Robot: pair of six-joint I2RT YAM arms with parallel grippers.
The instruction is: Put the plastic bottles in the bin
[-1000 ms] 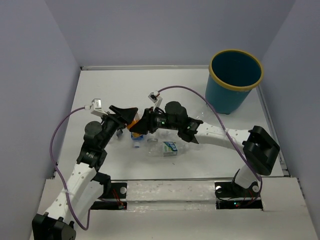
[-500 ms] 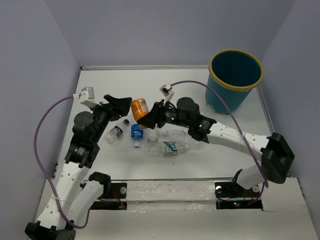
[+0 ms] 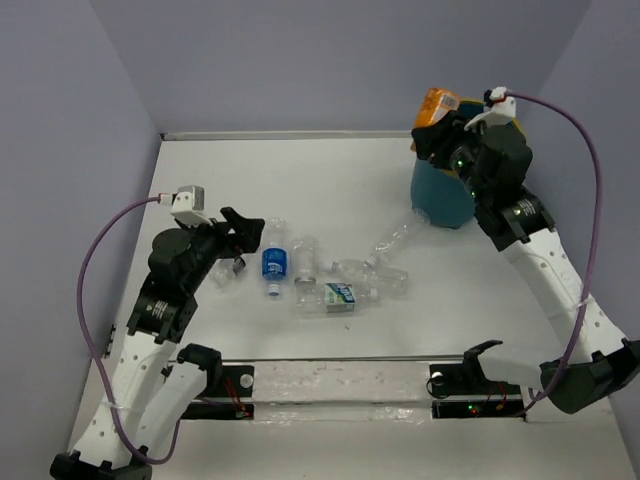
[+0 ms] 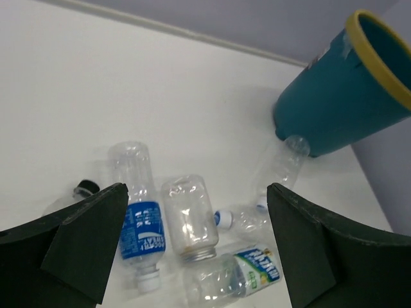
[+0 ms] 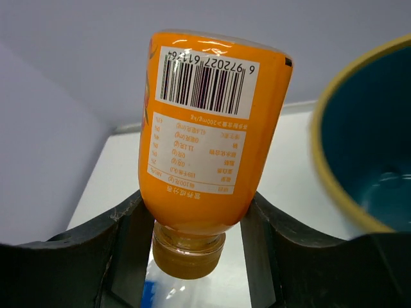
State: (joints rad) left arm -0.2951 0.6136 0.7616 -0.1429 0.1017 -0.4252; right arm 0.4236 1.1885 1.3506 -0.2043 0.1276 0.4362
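What I can't see
The orange bottle [image 3: 437, 103] and my right arm [image 3: 495, 170] cover much of the bin [image 3: 440, 200] from above; my left finger [image 4: 83, 250] half hides a black-capped bottle [image 4: 82, 188].

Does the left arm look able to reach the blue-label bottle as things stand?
Probably yes. The open left gripper hangs just short of the blue-label bottle, and nothing lies on it; only the clear jar close beside it might crowd a finger.

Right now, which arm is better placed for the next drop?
Right: the right gripper holds the orange bottle beside the bin's rim; the left gripper is open and empty, over the lying bottles.
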